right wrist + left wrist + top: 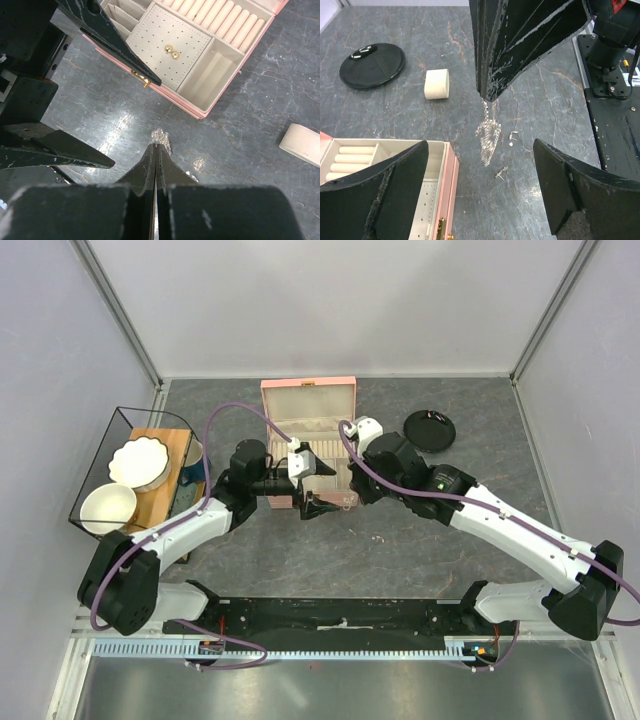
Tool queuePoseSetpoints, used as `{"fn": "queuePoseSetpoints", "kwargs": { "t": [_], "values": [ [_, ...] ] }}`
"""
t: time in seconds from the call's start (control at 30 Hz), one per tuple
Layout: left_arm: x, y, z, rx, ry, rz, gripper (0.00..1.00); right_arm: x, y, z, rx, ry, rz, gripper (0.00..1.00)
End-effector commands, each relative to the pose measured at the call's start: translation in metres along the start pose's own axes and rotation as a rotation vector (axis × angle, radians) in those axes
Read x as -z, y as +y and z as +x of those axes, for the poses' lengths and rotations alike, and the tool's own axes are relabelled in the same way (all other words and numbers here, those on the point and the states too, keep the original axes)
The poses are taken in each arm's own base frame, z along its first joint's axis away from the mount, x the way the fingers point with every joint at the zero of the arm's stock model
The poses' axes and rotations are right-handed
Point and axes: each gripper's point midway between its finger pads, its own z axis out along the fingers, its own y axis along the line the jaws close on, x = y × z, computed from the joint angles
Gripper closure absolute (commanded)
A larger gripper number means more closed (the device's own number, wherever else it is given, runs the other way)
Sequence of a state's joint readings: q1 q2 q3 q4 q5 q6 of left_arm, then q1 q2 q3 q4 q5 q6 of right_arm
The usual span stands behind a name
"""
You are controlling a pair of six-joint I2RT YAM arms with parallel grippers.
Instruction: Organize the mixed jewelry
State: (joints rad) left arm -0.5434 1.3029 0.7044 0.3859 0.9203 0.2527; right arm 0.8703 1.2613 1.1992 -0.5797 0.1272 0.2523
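Top: left end effector (320, 486) and right end effector (345, 498) meet just in front of the open pink box (308, 400).

Left wrist: its own jaws stand wide apart, probably waiting to assist. A chain (488, 134) dangles ahead between them, with earring bits (514, 134) on the surface (420, 30) beside it.

Right wrist: tips together, clamped on the chain's top, probably so it hangs untangled before boxing.

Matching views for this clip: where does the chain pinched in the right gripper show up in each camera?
Top external: too small to make out, near the pink box front edge.
Left wrist: chain dangles at centre from the right gripper.
Right wrist: chain at centre, at the tip of the right gripper.
Shared landmark: the pink box.
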Motion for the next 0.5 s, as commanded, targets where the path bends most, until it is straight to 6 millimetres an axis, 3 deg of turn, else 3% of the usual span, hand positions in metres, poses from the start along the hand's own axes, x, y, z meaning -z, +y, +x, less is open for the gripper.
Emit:
{"fn": "queuePoseSetpoints", "kwargs": {
  "t": [0.0,0.47],
  "values": [
    [-0.006,-0.001,-0.018,-0.147,-0.073,0.042,0.08,0.005,0.013,-0.022,0.015,-0.063,-0.038,1.0],
    [-0.014,-0.008,-0.007,-0.122,-0.067,0.125,0.24,0.007,0.018,-0.02,0.033,-0.062,-0.042,1.0]
  ]
}}
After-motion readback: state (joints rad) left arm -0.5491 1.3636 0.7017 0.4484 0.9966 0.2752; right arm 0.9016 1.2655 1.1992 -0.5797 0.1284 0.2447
